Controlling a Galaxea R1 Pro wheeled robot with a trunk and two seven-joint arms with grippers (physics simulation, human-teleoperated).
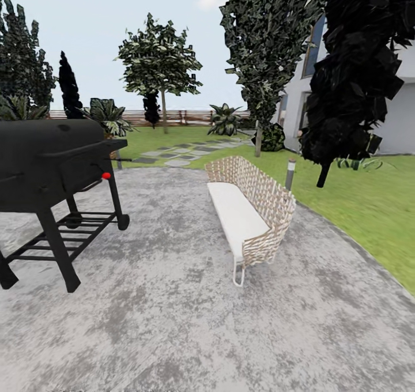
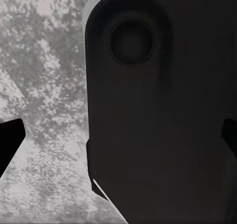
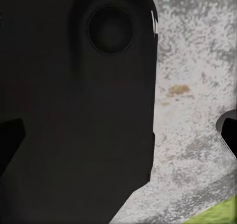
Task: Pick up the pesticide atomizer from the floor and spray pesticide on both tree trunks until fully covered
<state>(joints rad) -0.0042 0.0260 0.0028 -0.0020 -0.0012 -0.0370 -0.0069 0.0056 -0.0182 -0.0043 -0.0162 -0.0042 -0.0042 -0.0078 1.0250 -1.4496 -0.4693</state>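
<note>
Head view: we're on a mottled grey concrete patio (image 1: 173, 323), facing the garden. Landmark is the woven wicker bench with a white seat cushion (image 1: 249, 216). Left of it, well apart, stands a black barrel barbecue on a wheeled frame (image 1: 55, 173). Right of it, green lawn (image 1: 369, 207) and a short grey bollard lamp (image 1: 290, 174) just behind its backrest. Beyond the bench: stepping stones (image 1: 178, 153), a brown slatted fence (image 1: 173, 116), leafy trees (image 1: 160, 63), and a white house wall (image 1: 397, 121) past a black-leaved tree (image 1: 357, 75).

We can't pick out the small black pesticide atomizer anywhere on the ground around the bench, so its place is unknown to us. No thick mottled trunk stands close enough to spray either.

Left wrist view: a dark rounded robot body panel (image 2: 158, 110) over grey paving, dark finger edges at both frame sides. Right wrist view is much the same, with a sliver of grass at one corner. For both claws we can't tell the opening; nothing visible between the fingers.

Our read on progress: nothing done yet. Left to do: find the atomizer, grasp it, reach both trees, coat both trunks.
</note>
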